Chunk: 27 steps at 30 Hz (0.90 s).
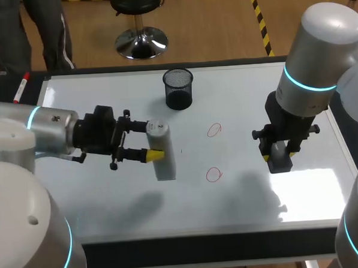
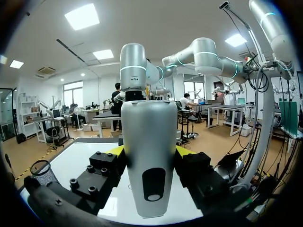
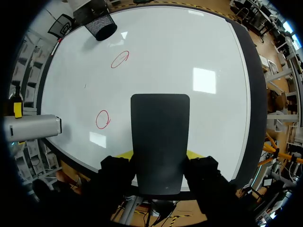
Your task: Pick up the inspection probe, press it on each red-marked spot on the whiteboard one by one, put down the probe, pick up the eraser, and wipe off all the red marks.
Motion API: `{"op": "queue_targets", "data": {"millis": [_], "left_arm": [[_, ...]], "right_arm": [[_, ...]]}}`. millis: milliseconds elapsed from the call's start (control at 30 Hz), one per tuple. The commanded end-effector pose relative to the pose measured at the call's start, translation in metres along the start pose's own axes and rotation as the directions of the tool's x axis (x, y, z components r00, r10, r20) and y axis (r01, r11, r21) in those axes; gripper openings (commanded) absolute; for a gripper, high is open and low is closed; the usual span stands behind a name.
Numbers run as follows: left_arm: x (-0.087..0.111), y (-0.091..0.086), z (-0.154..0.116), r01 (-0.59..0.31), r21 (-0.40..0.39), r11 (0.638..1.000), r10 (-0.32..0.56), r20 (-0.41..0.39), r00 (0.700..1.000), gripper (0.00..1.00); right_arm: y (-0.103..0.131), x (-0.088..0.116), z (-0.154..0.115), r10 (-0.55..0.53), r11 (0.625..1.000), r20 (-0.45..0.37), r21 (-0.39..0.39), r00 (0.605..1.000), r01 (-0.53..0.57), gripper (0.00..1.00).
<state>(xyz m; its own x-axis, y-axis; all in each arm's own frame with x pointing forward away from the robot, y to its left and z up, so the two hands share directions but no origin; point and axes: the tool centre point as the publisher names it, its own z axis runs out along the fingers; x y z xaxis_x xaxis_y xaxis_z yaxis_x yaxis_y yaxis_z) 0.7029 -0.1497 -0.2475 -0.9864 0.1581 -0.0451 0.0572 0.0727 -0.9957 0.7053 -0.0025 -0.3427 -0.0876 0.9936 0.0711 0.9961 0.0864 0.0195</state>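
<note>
Left gripper [image 1: 147,140] clamps the probe [image 1: 162,153] left of the whiteboard's [image 1: 110,197] middle; right gripper [image 1: 280,154] grips the eraser [image 1: 280,160] near its right edge.
Both red marks [image 1: 213,130] [image 1: 213,175] lie between the arms. The arms may collide there, an off-centre press could make the probe slip, and an early wipe would erase unprobed marks. No print is legible.

Mesh cup [image 1: 178,89] beyond the red marks [image 1: 213,130]; bare whiteboard [image 1: 237,95] around them.

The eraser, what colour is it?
The eraser is dark grey, best seen in right wrist view.
</note>
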Motion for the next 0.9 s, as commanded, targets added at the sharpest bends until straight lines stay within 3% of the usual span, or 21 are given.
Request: {"op": "queue_targets", "data": {"millis": [33, 333, 900], "left_arm": [[-0.008, 0.005, 0.021, -0.002, 0.009, 1.000, 0.002, -0.012, 1.000, 0.00], [-0.012, 0.011, 0.050, 0.011, 0.009, 1.000, -0.011, -0.054, 0.998, 0.00], [-0.031, 0.022, 0.079, 0.009, -0.008, 1.000, -0.009, -0.053, 0.999, 0.00]], "right_arm": [[0.000, -0.001, 0.000, -0.002, 1.000, -0.003, -0.001, 1.000, 0.002, 0.00], [0.000, -0.001, 0.000, -0.002, 1.000, -0.003, -0.001, 1.000, 0.002, 0.00], [0.000, -0.001, 0.000, -0.002, 1.000, -0.003, -0.001, 1.000, 0.002, 0.00]]}}
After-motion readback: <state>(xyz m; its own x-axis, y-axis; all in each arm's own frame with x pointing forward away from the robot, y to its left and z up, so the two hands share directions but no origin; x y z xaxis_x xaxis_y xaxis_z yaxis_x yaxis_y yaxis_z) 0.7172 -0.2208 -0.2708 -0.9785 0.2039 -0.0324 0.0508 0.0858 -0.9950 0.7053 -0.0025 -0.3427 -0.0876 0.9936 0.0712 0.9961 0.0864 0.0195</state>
